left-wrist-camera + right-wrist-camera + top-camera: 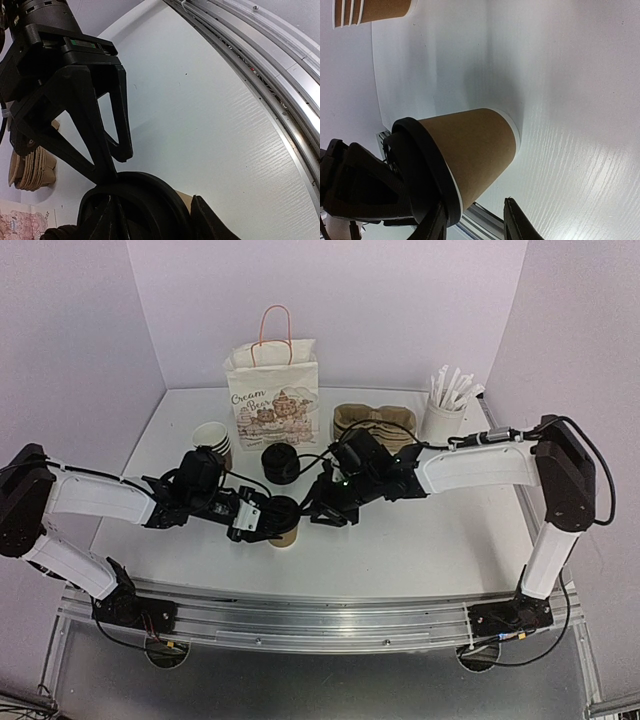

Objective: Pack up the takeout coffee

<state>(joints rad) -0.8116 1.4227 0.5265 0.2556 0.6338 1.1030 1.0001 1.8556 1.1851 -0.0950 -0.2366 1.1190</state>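
takeout coffee (470,147), a small brown kraft-paper cup under a round black plastic lid (427,167), stands upright on the white table (420,540), in front of the white printed paper bag (272,390). the left gripper (155,222) straddles the lid; whether it pinches cannot be told. the right gripper (475,225) stands part open, holding nothing. the cup looks light and crushable (thin paper wall), probably stiffest just under the lid's rim, so a gentle hold there seems best.

Black lid (150,182), left gripper (152,202) straddling it — right gripper (116,167) above
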